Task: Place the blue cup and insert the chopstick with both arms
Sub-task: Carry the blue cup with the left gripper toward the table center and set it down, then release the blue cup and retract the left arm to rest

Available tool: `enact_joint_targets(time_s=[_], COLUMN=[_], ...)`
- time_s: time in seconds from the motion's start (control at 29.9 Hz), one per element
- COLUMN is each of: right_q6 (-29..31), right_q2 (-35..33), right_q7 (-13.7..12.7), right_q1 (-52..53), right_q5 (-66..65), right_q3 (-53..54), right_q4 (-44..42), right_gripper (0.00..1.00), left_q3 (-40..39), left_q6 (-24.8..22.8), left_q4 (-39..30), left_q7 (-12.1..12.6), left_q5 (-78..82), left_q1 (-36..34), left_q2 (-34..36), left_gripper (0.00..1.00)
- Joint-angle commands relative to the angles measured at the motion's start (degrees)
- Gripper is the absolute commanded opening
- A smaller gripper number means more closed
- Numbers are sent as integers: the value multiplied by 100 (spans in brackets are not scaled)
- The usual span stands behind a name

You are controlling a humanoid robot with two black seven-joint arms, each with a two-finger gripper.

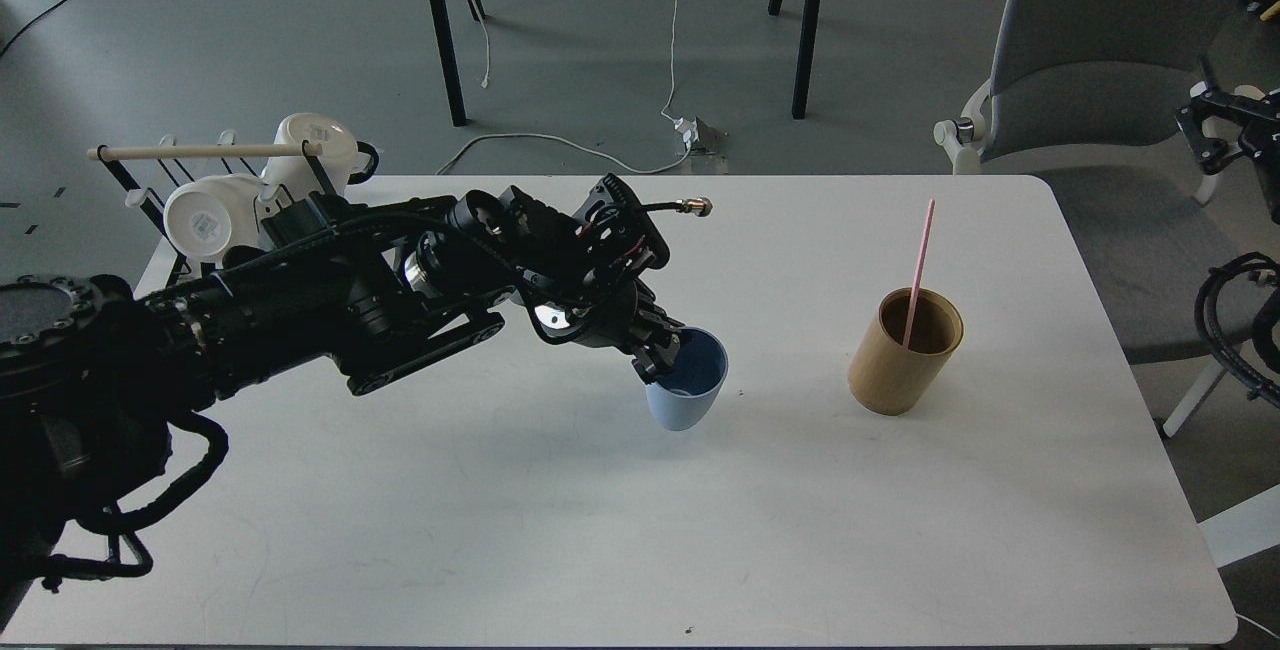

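Your left arm [330, 300] reaches in from the left edge and across the white bench [600, 530], ending near the middle of it. Its fingers [655, 355] are clamped on the near-left rim of the blue cup [690, 395], with one finger appearing to dip inside the mouth and the other pressed against the outer wall. The cup is tilted, its opening leaning up and toward the right so you can see the darker blue inside, and its base sits at or just above the bench surface; you cannot tell from this view whether it touches.

To the right of the cup, well apart from it, stands the tan bamboo-coloured cylinder [905, 350], upright on the bench. The pink chopstick [920, 265] stands inside it, leaning slightly right, with its upper part sticking well above the rim.

Your right arm shows only at the right edge of the view, off the bench: a black gripper part [1225, 130] near the grey chair [1100, 60] and looped cables below it. Its fingers are too small and dark to tell whether they are wide or narrow.

At the far-left corner of the bench, a black wire rack [170, 190] with a pale wooden rod holds white mugs [215, 215].
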Motion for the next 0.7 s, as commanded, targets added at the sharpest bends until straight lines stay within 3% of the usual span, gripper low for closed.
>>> enact_joint_targets(time_s=[0.0, 0.4, 0.53, 0.67], right_q6=[0, 0, 0, 0], right_q2=[-39, -39, -39, -74], right_q7=[0, 0, 0, -9], right_q1=[-5, -32, -32, -40], right_q5=[0, 0, 0, -9], right_q3=[2, -6, -6, -24], right_q4=[-2, 16, 33, 42], right_gripper=[99, 99, 99, 99], left_q3=[64, 38, -76, -182], left_q6=[0, 0, 0, 0], left_q4=[49, 49, 23, -30], left_q7=[6, 15, -38, -47], left_q5=[-1, -62, -176, -720], left_q1=[71, 194, 141, 10], left_q2=[-20, 33, 120, 322], left_gripper=[3, 10, 20, 22])
